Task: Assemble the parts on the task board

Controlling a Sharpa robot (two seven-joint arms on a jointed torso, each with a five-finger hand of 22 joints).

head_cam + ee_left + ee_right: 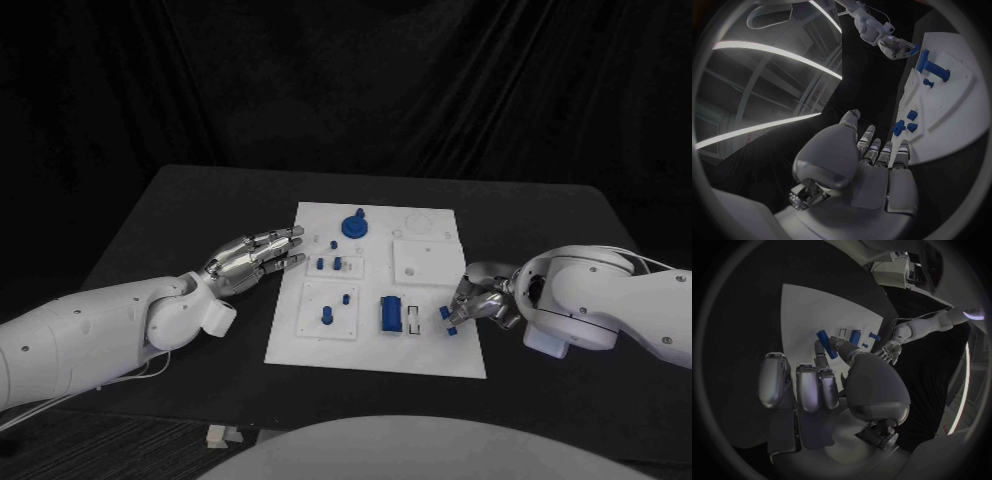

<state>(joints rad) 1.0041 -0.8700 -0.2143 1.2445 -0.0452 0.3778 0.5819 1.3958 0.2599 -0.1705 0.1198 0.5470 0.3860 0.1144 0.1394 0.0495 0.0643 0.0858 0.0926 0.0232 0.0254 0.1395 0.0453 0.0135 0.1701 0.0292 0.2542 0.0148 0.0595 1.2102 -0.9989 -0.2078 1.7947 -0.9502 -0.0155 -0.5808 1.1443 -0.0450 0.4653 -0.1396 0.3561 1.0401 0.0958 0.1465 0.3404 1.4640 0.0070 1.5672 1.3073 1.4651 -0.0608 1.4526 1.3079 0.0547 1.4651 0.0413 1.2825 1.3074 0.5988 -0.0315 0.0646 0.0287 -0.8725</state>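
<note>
The white task board (433,345) lies in the middle of the black table. On it are a round blue knob (355,224), small blue pegs (329,264), a peg (327,317) in a square plate, and a blue block (391,312). My left hand (260,252) hovers at the board's left edge with its fingers stretched out and apart, holding nothing; its fingertips (882,147) point at the pegs (904,127). My right hand (483,300) is at the board's right edge and pinches a small blue part (826,346) between thumb and a finger, close to the block.
A white square plate (427,258) sits raised on the board's right half. A small pale object (219,435) lies by the table's front edge. Bare black table (188,210) lies on both sides of the board, with a dark curtain behind.
</note>
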